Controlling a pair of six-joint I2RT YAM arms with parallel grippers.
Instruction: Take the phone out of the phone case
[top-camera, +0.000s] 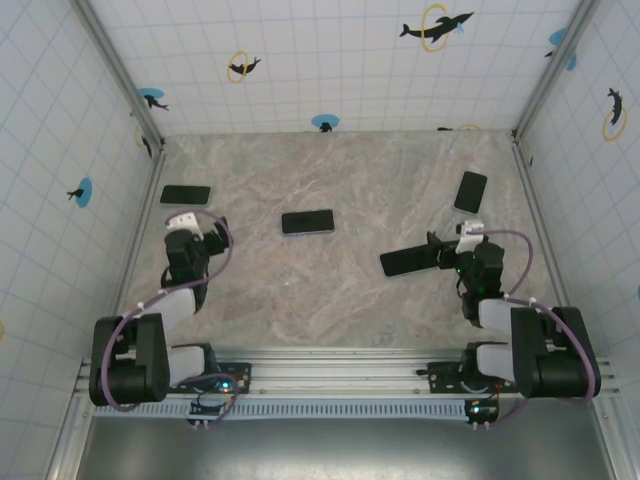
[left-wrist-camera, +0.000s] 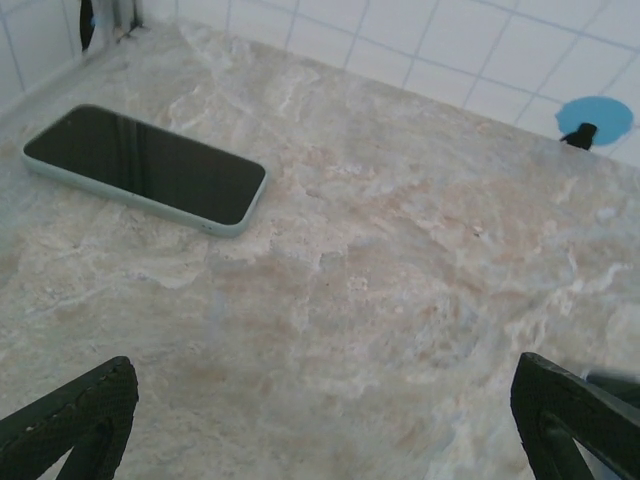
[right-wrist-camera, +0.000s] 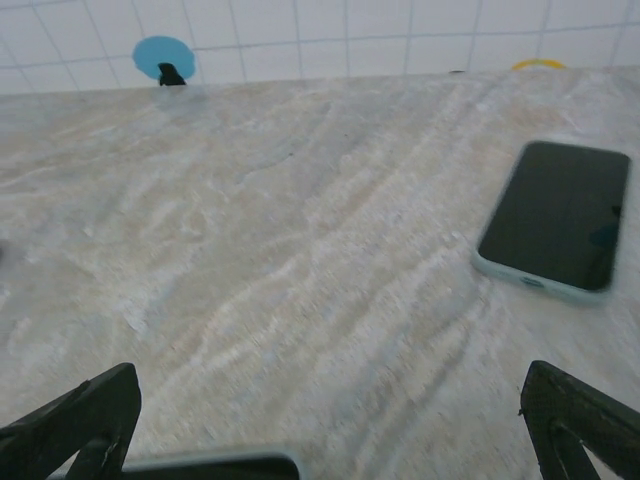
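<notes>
Left gripper fingers are splayed wide and grasp nothing; marble table shows between them. Right gripper is the same, spread with no grip. Both sets of tips are in view near the bottom of their wrist views.

Four phones lie flat, screens up, and I can't tell which one is the target. Reference is the mid phone, roughly centre table.
- Left phone: left of the mid phone and slightly beyond it, near the left wall, just ahead of the left gripper but apart from it. The left wrist view shows a mint case rimming it.
- Right phone: right of the mid phone and a bit beyond it, angled. It has a pale case rim in the right wrist view and is well clear of the fingers.
- Near phone: right of the mid phone and closer to the bases. Its right end is tucked under the right gripper from above. In the right wrist view only its far rim pokes in at the bottom edge. Can't tell whether it is touched.

The mid phone is too small to make out any case.

Nearby: a purple cable loops off the left wrist on the side toward the mid phone. A blue sticker is on the back wall beyond the mid phone.
</notes>
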